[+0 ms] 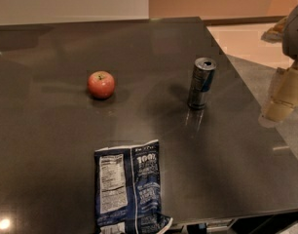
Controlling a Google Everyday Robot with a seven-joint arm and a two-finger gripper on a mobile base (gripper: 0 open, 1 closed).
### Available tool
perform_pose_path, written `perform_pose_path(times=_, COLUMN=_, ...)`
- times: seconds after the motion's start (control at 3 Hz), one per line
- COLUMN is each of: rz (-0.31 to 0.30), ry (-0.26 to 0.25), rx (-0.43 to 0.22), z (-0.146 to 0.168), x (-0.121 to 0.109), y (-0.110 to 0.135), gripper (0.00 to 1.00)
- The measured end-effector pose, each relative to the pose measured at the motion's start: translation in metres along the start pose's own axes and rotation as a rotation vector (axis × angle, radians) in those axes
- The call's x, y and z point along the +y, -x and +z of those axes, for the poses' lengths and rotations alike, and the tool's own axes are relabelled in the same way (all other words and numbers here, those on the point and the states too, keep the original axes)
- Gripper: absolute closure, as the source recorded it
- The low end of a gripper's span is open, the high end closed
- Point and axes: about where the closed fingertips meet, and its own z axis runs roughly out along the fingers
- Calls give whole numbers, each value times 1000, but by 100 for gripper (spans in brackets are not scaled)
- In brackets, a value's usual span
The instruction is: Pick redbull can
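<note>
Silver-and-blue, the redbull can (202, 83) stands upright on the dark desk (42, 145), at 2 o'clock from its middle. You see an apple (101, 84) at 10 o'clock and a blue snack bag (131, 189) flat at 6 o'clock. Your gripper (283, 99) hangs past the desk's edge at 3 o'clock, clear of the can; its jaws stand wide open.

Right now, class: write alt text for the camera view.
A slim silver-grey and blue metal can stands upright on a dark glossy table, the robot's cream gripper hanging apart at the view's right edge. A round red apple sits left of the can; a flat dark-blue snack bag lies nearer the camera.
</note>
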Motion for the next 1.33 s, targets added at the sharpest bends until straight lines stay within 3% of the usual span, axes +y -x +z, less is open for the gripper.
perform_pose_path(times=0.33, rz=-2, ry=-6, rx=-9, z=2, x=-7, y=1, gripper=0)
perform_pose_path(times=0.67, rz=10, ry=-8, rx=-42, z=21, x=-30, y=6, gripper=0)
perform_pose_path(times=1.33, rz=74, ry=54, rx=-182, z=83, x=-79, y=29, gripper=0)
